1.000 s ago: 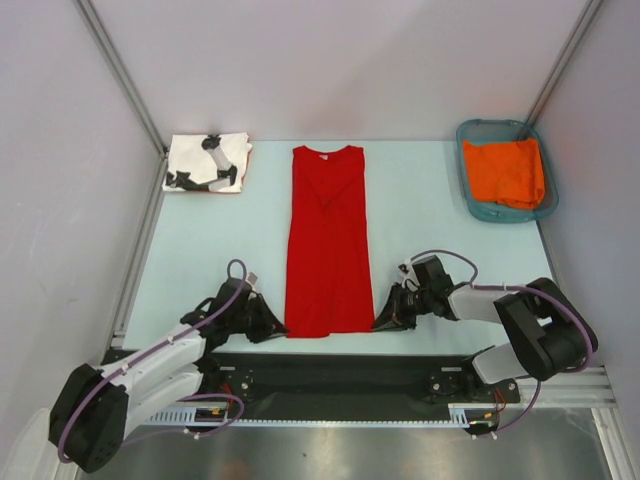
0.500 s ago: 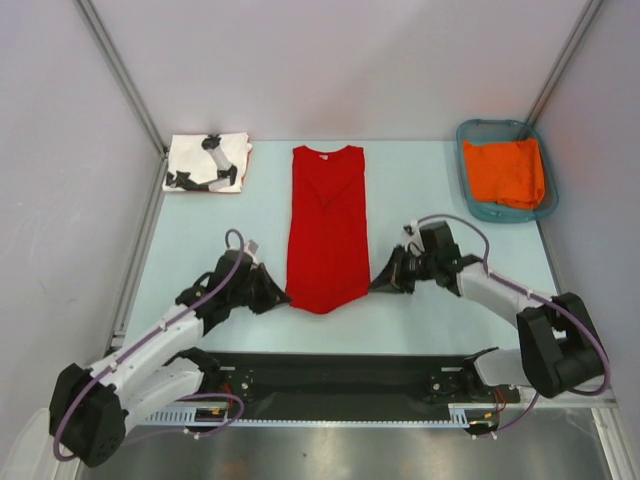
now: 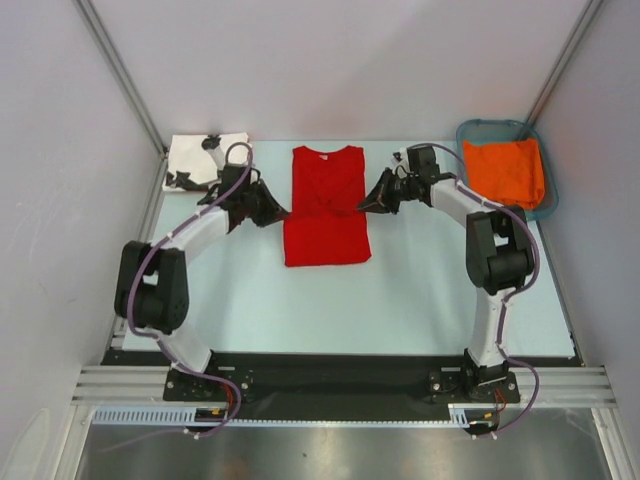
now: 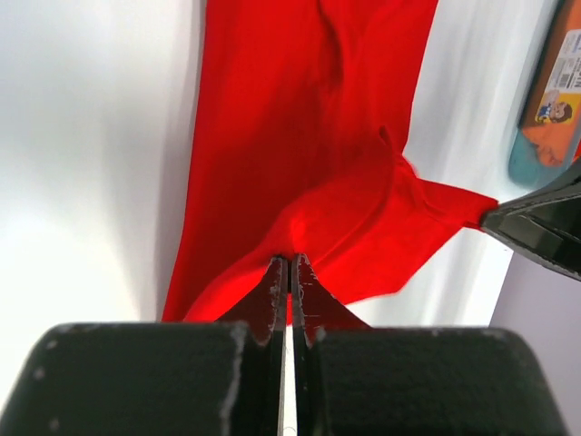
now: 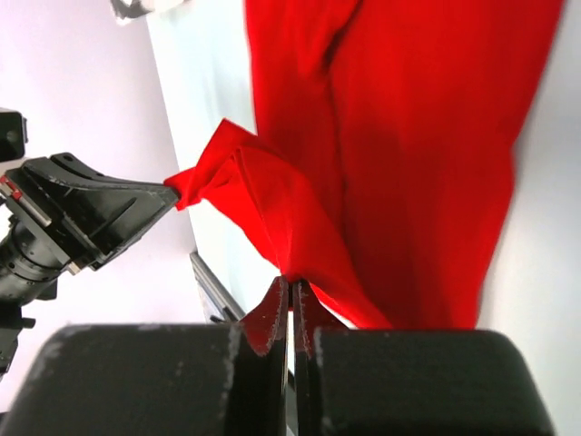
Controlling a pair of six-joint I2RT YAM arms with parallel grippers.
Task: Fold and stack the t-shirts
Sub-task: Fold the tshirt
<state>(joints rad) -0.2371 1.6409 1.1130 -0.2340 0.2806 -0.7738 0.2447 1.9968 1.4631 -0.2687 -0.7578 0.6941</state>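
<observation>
Red tee (image 3: 325,235) on the bench (image 3: 430,280), sleeves in, hem half-folded toward the collar. Our left hand (image 3: 280,212) and right hand (image 3: 368,205) are each clamped on a hem corner. White tee (image 3: 190,160) looks folded at far left — stacking remains.

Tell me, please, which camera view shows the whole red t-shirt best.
The top external view: it shows the whole red t-shirt, doubled over on the table. Each wrist view shows only the two pinched corners and nearby cloth.
</observation>
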